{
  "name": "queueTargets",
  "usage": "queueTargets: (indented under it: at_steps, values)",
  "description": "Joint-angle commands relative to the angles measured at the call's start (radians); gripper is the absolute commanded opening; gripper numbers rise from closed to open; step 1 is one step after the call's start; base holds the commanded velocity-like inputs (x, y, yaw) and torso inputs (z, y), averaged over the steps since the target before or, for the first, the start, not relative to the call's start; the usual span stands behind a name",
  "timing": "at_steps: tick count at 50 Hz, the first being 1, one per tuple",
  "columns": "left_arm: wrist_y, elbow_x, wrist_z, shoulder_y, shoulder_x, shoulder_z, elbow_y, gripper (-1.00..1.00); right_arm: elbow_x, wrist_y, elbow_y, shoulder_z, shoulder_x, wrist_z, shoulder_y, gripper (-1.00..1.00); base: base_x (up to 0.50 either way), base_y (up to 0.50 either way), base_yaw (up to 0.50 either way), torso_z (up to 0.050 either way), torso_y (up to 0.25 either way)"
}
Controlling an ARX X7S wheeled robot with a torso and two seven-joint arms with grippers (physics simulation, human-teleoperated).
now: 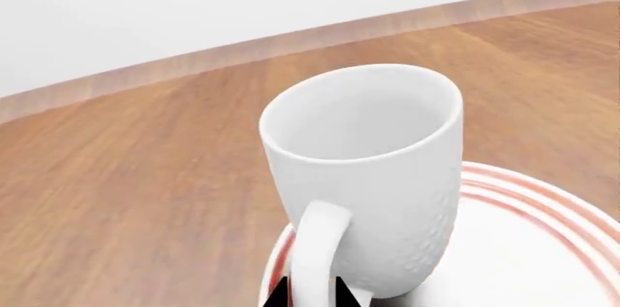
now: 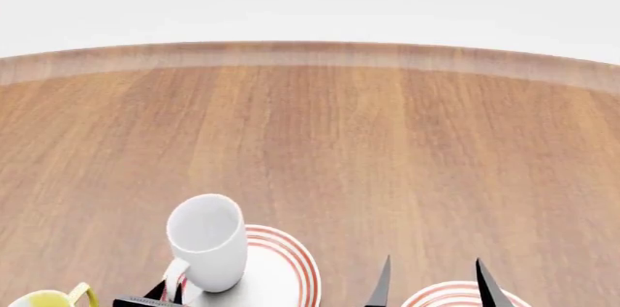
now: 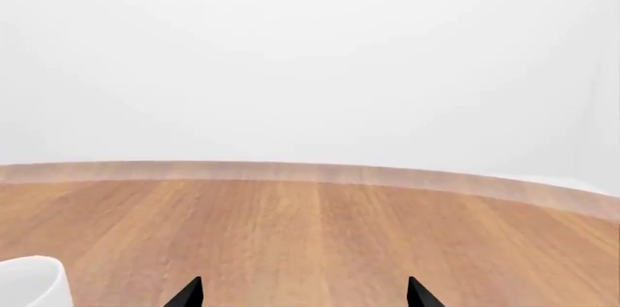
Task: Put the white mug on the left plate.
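The white mug (image 2: pixel 206 242) sits upright over the near-left part of the left plate (image 2: pixel 287 267), and from the left wrist view its base looks to rest on the plate close to the ringed rim. The left pincer (image 1: pixel 310 294) shows two dark tips flanking the mug's handle (image 1: pixel 318 249), clamped on it or very nearly so; contact is my read, not certain. Here's the danger: if those tips pull back crooked, they could drag the handle and tip the tall mug off the plate's edge onto the worktop (image 2: pixel 388 147). The yellow-handled mug (image 2: pixel 54 298) sits just beside, an easy thing to clip on retreat. The right pincer (image 2: pixel 431 285) hangs apart and empty over the second plate (image 2: pixel 451 295), well clear.
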Motion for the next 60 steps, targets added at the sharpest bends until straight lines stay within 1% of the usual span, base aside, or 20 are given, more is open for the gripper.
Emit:
queueTargets:
  at_steps: [1, 9, 10, 17, 26, 37, 44, 51, 56, 60]
  values:
    - [0.004, -0.007, 0.003, -0.006, 0.002, 0.002, 0.009, -1.0, 0.002, -0.004, 0.001, -0.001, 0.002, 0.003, -0.001, 1.0, 0.0, 0.0, 0.0, 0.0, 0.0]
    - [0.005, -0.006, 0.004, -0.01, 0.01, 0.007, -0.001, -1.0, 0.003, -0.002, -0.01, 0.001, 0.007, 0.008, -0.004, 1.0, 0.0, 0.0, 0.0, 0.002, 0.001]
    - [-0.005, -0.007, 0.006, -0.007, 0.006, 0.01, 0.013, 1.0, 0.003, -0.003, -0.011, 0.001, 0.008, 0.008, -0.004, 1.0, 0.0, 0.0, 0.0, 0.0, 0.0]
    - [0.001, -0.014, -0.005, -0.014, 0.01, 0.002, -0.001, 1.0, 0.005, -0.004, -0.012, 0.0, 0.009, 0.01, -0.006, 1.0, 0.0, 0.0, 0.0, 0.0, 0.0]
    - [-0.045, -0.024, -0.027, 0.016, -0.025, 0.005, 0.12, 1.0, 0.002, -0.007, 0.003, -0.006, 0.006, 0.01, 0.001, 1.0, 0.0, 0.0, 0.0, 0.0, 0.0]
    - [-0.149, -0.025, -0.089, 0.094, -0.105, 0.023, 0.409, 1.0, 0.002, -0.003, -0.003, -0.01, 0.006, 0.017, 0.002, 1.0, 0.0, 0.0, 0.0, 0.0, 0.0]
    - [-0.193, -0.024, -0.117, 0.122, -0.141, 0.03, 0.529, 1.0, 0.002, 0.006, -0.014, -0.012, 0.009, 0.022, 0.004, 1.0, 0.0, 0.0, 0.0, 0.0, 0.0]
    - [-0.253, -0.028, -0.169, 0.18, -0.212, 0.03, 0.757, 1.0, 0.001, 0.008, -0.051, -0.004, 0.013, 0.038, -0.002, 1.0, 0.0, 0.0, 0.0, 0.0, 0.0]
    - [-0.275, -0.027, -0.207, 0.223, -0.255, 0.025, 0.887, 1.0, -0.003, -0.004, -0.075, 0.0, 0.017, 0.046, -0.014, 1.0, 0.0, 0.0, 0.0, 0.0, 0.0]
    - [-0.288, -0.011, -0.245, 0.273, -0.305, 0.025, 1.035, 1.0, -0.009, -0.009, -0.121, 0.007, 0.024, 0.063, -0.034, 1.0, 0.0, 0.0, 0.0, 0.0, 0.0]
